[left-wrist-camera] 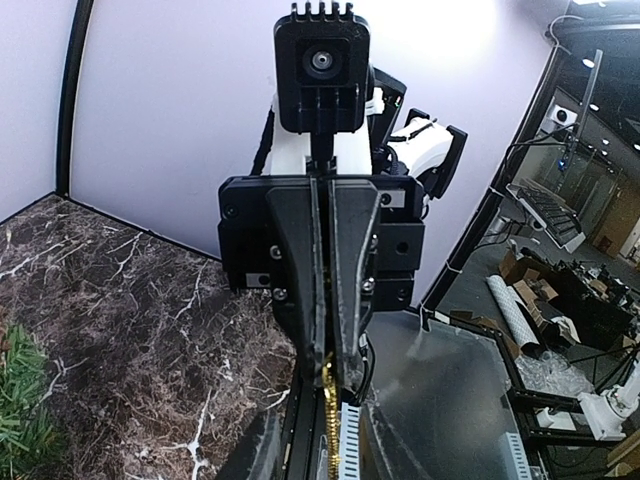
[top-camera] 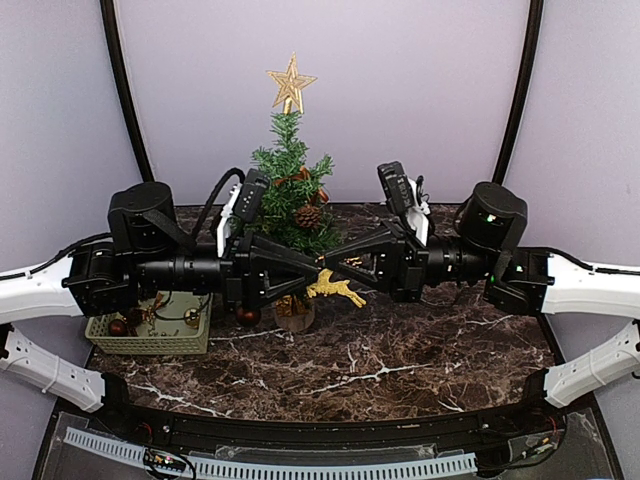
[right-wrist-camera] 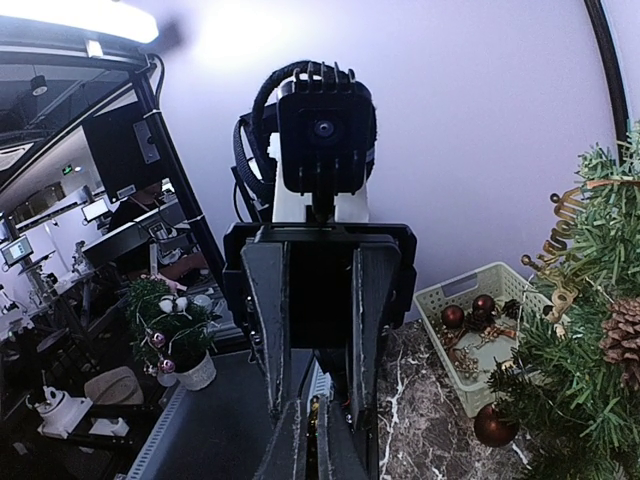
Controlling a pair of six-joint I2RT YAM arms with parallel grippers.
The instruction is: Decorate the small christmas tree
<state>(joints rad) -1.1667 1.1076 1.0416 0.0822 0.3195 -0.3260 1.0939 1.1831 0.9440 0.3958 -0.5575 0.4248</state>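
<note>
- Right gripper [left-wrist-camera: 328, 352] is clamped tight on the thin gold cord [left-wrist-camera: 331, 425] of a glittery gold reindeer ornament [top-camera: 335, 288], which dangles under it.
- Left gripper [right-wrist-camera: 318, 395] faces it tip to tip, jaws apart, nothing gripped that we can see.
- The small bristly dark-green christmas tree [top-camera: 292, 190] stands right behind them, near the middle of the dark marbled table [top-camera: 400, 370].
- Looks like a handover to us; next, left needs to pinch the cord before right lets go.

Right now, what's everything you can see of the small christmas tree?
The small christmas tree stands upright on the table, on a round pale wooden stump. Branches are bristly, dark green, artificial-looking. A glittery gold star tops it; a pine cone, a brown bauble and a gold script ornament sit in the branches. The left arm and right arm cross in front of its lower part, hiding the trunk. Contact unclear.
</note>
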